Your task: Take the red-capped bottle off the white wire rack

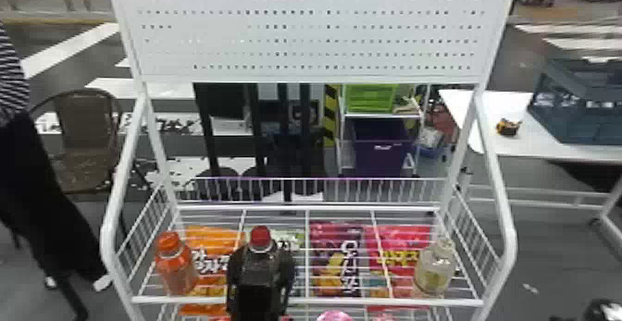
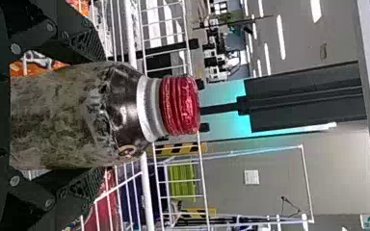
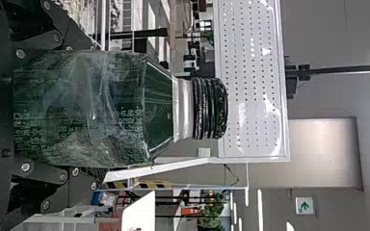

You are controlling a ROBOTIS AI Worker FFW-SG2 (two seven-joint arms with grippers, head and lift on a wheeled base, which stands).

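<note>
In the head view my left gripper point(image 1: 261, 260) is at the front edge of the white wire rack point(image 1: 305, 301), shut on the red-capped bottle point(image 1: 260, 237), whose cap points up. In the left wrist view, the fingers of the left gripper point(image 2: 99, 115) press both sides of the dark bottle point(image 2: 123, 103) below its white neck ring. Whether its base touches the rack is hidden. The right wrist view has my right gripper point(image 3: 95, 113) shut on a green bottle point(image 3: 159, 108) with a black cap.
An orange bottle point(image 1: 173, 264) stands at the rack's left, a clear bottle point(image 1: 434, 269) at its right. Colourful snack packs point(image 1: 335, 260) lie below the wires. Side rails and a perforated back panel point(image 1: 305, 33) frame the rack. A white table point(image 1: 546, 144) is behind right.
</note>
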